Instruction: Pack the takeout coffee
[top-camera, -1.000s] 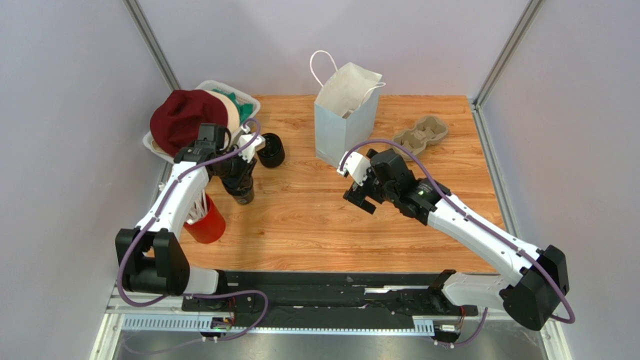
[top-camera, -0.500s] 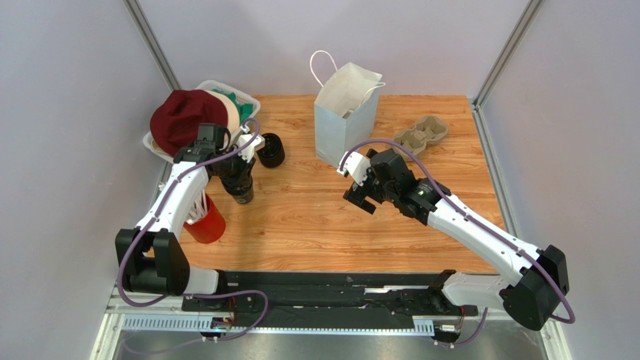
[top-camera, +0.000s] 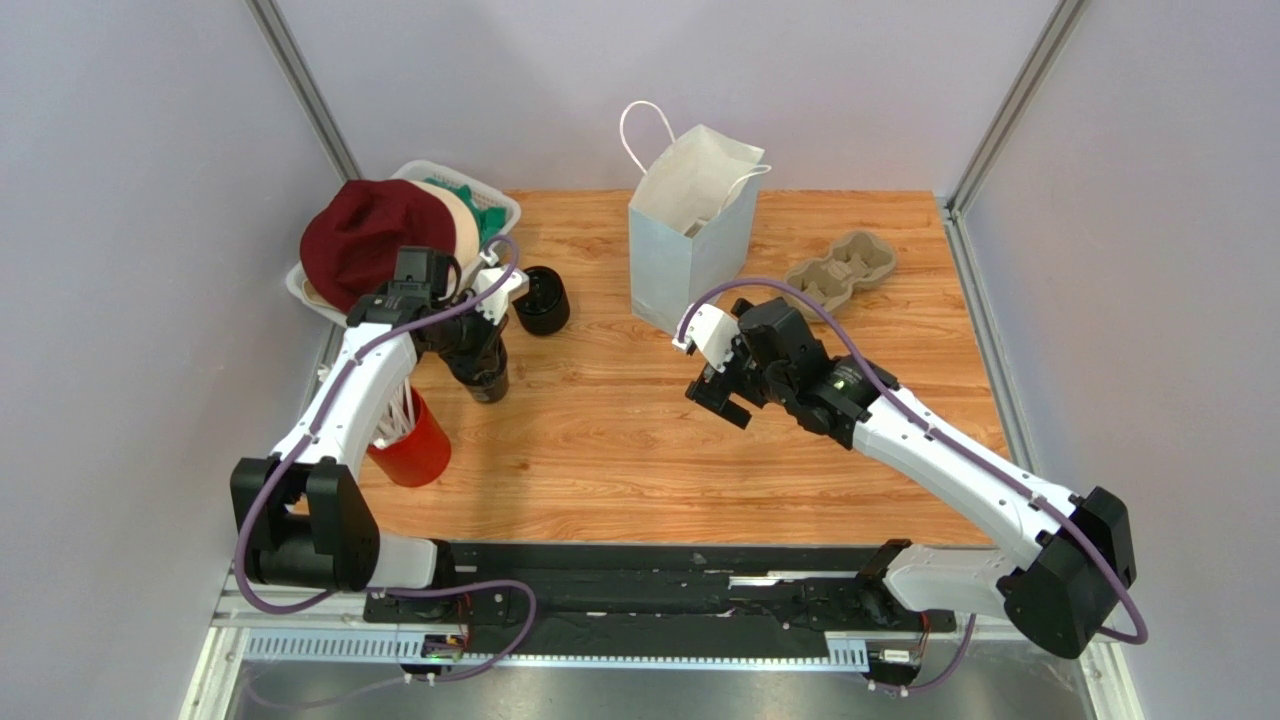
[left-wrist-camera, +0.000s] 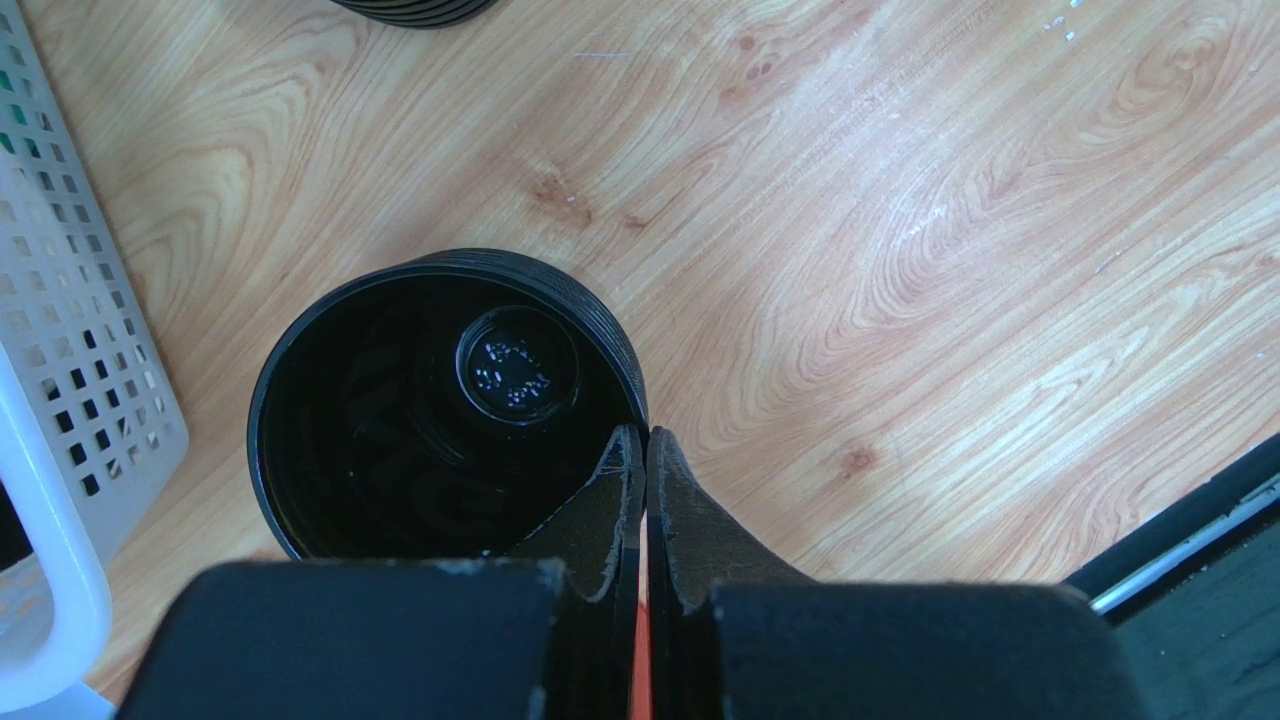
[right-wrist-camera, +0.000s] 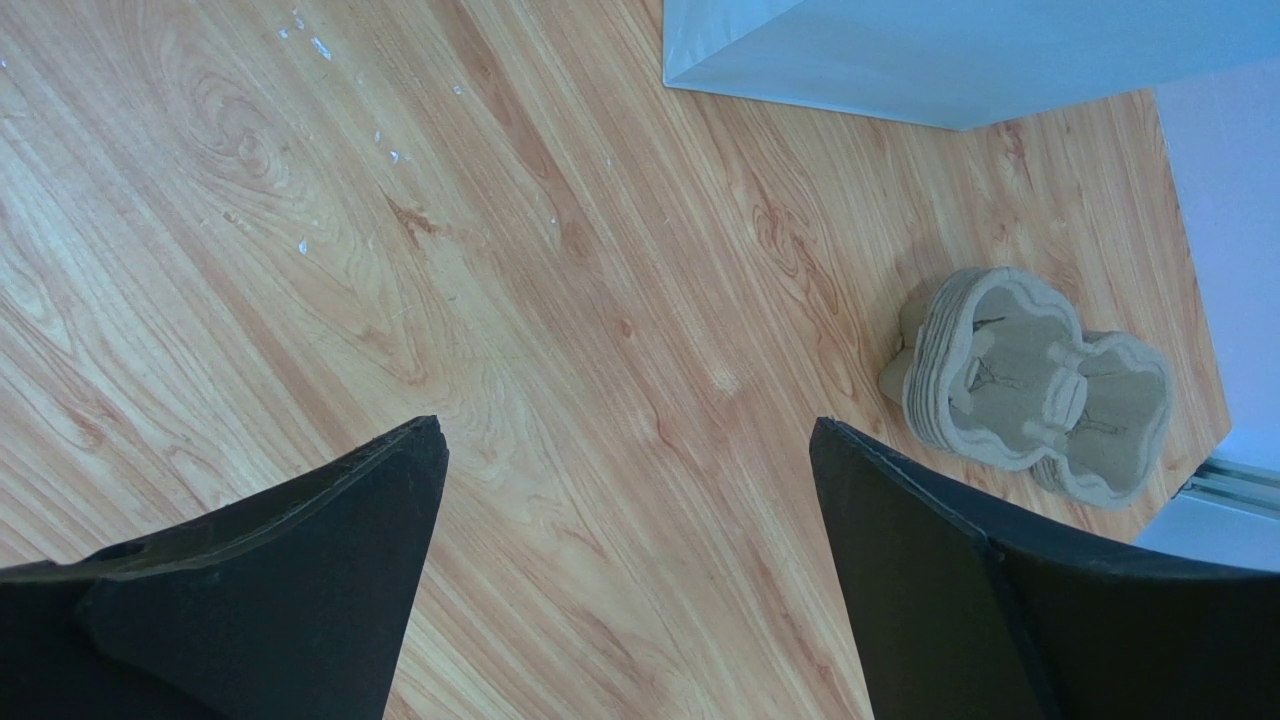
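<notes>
The takeout coffee (left-wrist-camera: 436, 428), a black ribbed cup with its mouth open upward, stands on the wooden table (top-camera: 601, 435) beside the white basket. My left gripper (left-wrist-camera: 646, 438) is shut on its right rim, one finger inside the cup and one outside. In the top view the left gripper (top-camera: 484, 360) covers most of that cup (top-camera: 489, 390). A second black cup (top-camera: 543, 299) stands just behind it. My right gripper (top-camera: 721, 393) hangs open over bare table in front of the pale-blue paper bag (top-camera: 684, 225); in its wrist view the right gripper (right-wrist-camera: 624, 428) holds nothing.
A red cup of white straws (top-camera: 413, 446) stands by my left arm. The white basket (top-camera: 436, 170) at the back left holds a maroon cap (top-camera: 361, 233). A grey pulp cup tray (top-camera: 842, 270) lies right of the bag; the tray (right-wrist-camera: 1037, 383) and the bag's base (right-wrist-camera: 962, 53) show in the right wrist view.
My left gripper's jaws have closed onto the black cup's rim. The right arm has stayed where it was.
</notes>
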